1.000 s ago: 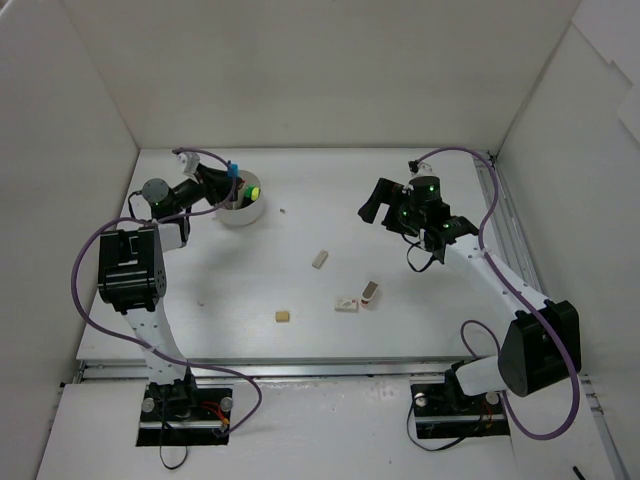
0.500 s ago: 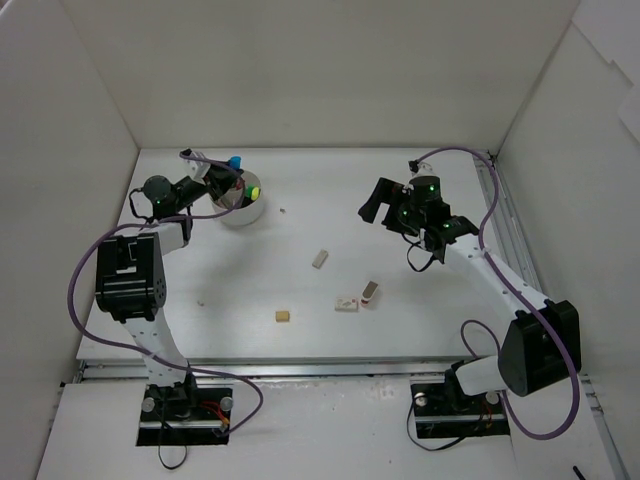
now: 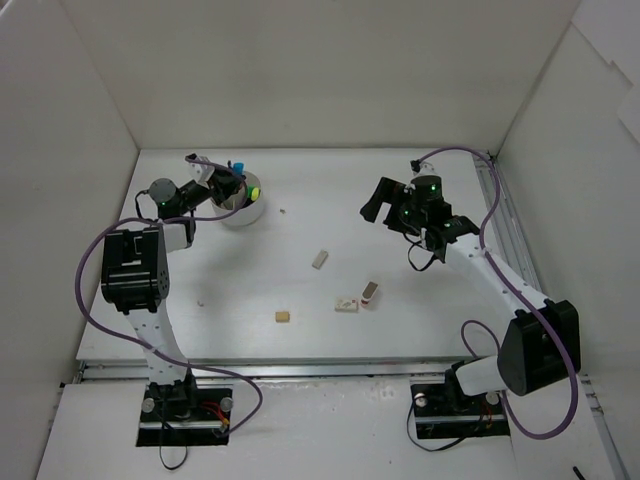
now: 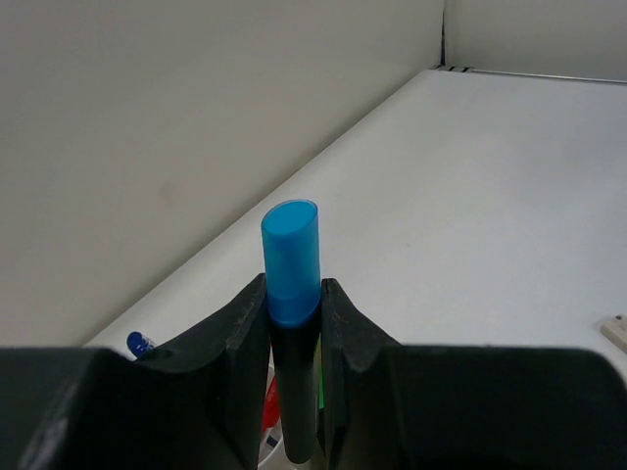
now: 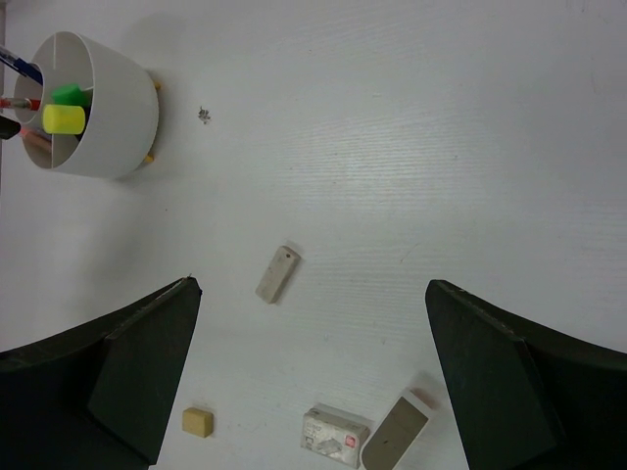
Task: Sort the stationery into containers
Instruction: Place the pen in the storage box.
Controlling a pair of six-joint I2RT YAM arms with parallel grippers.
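My left gripper (image 4: 292, 305) is shut on a black marker with a blue cap (image 4: 291, 257), held upright. In the top view that marker (image 3: 238, 166) stands at the back-left rim of the white pot (image 3: 247, 213), with the left gripper (image 3: 226, 185) beside it. The pot (image 5: 116, 113) holds yellow-capped (image 5: 63, 119) and green-capped markers and some pens. My right gripper (image 3: 377, 200) hangs open above the table's right half, nothing between its fingers. Below my right gripper (image 5: 312, 286) lie a white eraser (image 5: 276, 273), a beige eraser (image 5: 197, 421), a boxed eraser (image 5: 335, 435) and a sleeved eraser (image 5: 396, 443).
White walls close in the table at the back and both sides. The erasers (image 3: 320, 259) are scattered mid-table, towards the front. A small dark speck (image 5: 204, 115) lies to the right of the pot. A rail runs along the right edge (image 3: 508, 230).
My left gripper has turned slightly over the pot's rim with the blue-capped marker still in it. The right arm has not moved.
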